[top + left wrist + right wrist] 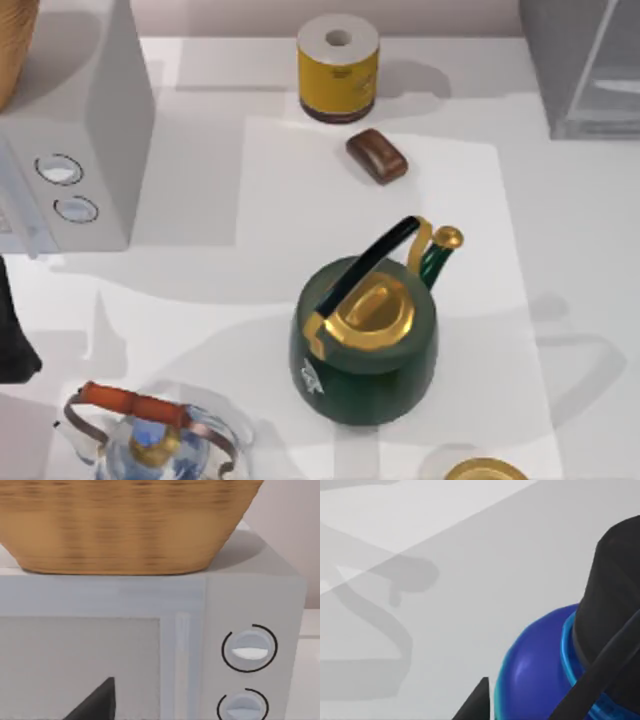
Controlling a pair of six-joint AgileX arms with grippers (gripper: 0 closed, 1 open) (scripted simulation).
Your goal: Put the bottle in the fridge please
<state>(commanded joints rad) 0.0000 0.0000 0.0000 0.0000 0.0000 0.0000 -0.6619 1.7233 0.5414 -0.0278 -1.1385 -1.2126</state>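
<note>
I can't read any text, nos. or brand names in any view. Yellow label on the paper roll [338, 72] has darker marks, too blurred to make out. Green kettle [363, 345] carries a small pale emblem on its side, not legible. Microwave [252, 630] has 2 dials w/ dark arc marks round them, no digits or symbols I can read. Blue bottle [535, 680]: no label visible.
</note>
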